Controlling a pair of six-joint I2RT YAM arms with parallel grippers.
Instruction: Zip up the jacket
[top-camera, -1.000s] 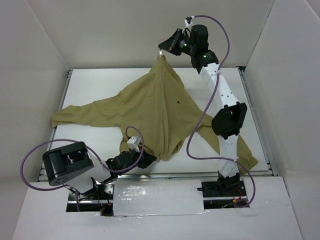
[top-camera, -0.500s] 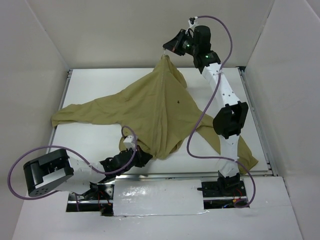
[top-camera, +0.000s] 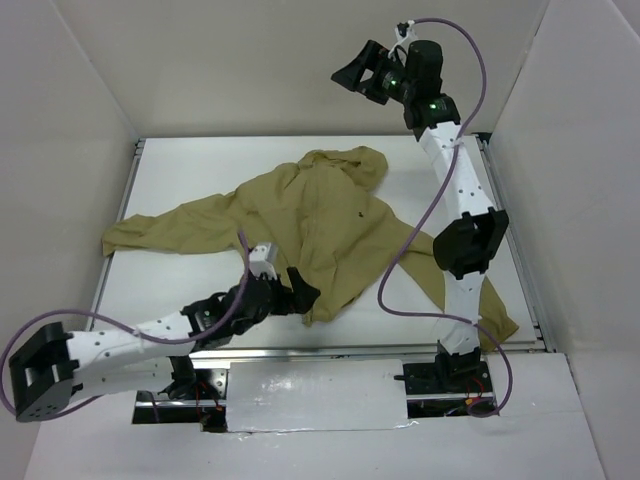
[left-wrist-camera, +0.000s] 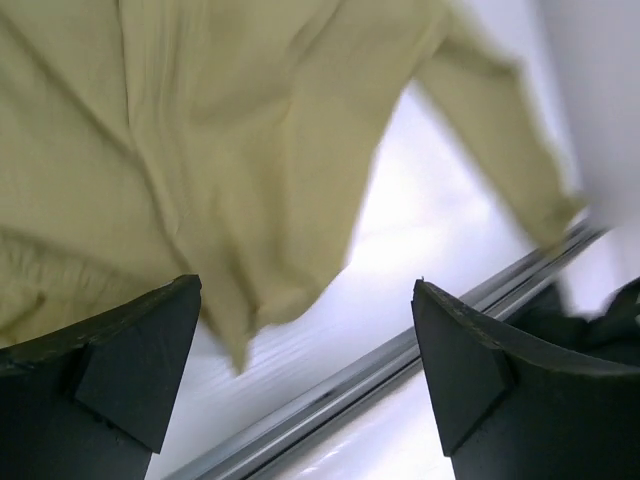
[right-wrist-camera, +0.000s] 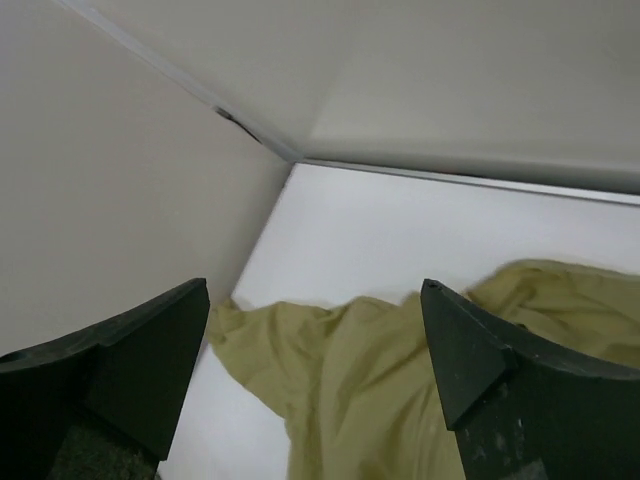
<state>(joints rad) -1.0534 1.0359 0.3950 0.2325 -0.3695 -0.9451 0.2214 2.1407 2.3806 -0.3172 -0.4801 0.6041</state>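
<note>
At the near edge of the table (top-camera: 200, 170), left gripper (left-wrist-camera: 305, 300) with jaws wide and empty, just over the hem of the jacket (top-camera: 310, 225). Khaki, rumpled, spread mid-table, sleeves flung left and right, dark chest mark up, hood bunched farthest. High beyond the hood, right gripper (top-camera: 345, 75) gaping, holding nothing.

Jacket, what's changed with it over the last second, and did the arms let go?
Both end effectors let go. The right end effector opened and rose away, so the jacket dropped from its tented shape onto the table. The left end effector opened at the hem. Both sleeves stayed spread out.
</note>
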